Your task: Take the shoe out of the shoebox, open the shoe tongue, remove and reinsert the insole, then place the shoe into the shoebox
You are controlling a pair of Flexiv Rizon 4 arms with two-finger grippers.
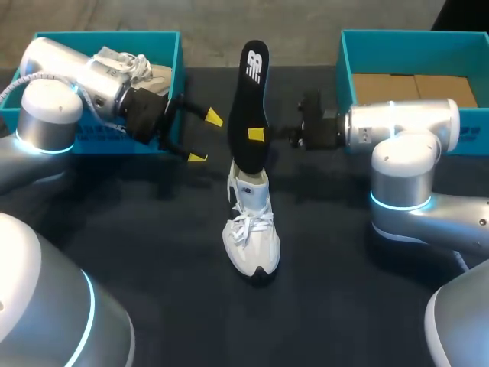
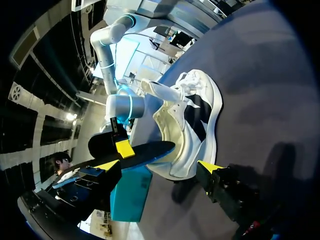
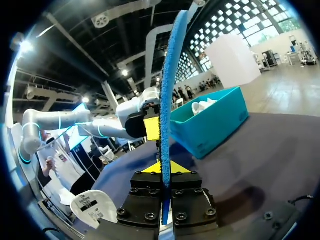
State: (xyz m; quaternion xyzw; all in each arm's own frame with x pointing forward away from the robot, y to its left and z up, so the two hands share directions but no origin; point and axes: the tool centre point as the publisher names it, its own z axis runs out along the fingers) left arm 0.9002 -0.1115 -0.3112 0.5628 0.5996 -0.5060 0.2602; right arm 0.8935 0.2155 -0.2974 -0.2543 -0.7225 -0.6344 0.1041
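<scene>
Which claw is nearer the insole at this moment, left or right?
Right. The right claw is shut on the insole, pinching its middle from both sides as it stands upright over the shoe's heel. The left claw is open beside the insole, not touching it.

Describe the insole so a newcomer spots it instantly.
At the middle of the dark table stands a white sneaker. Upright above its heel, the insole is pinched by the right gripper. It's the only flat black oval, with a blue edge.
</scene>
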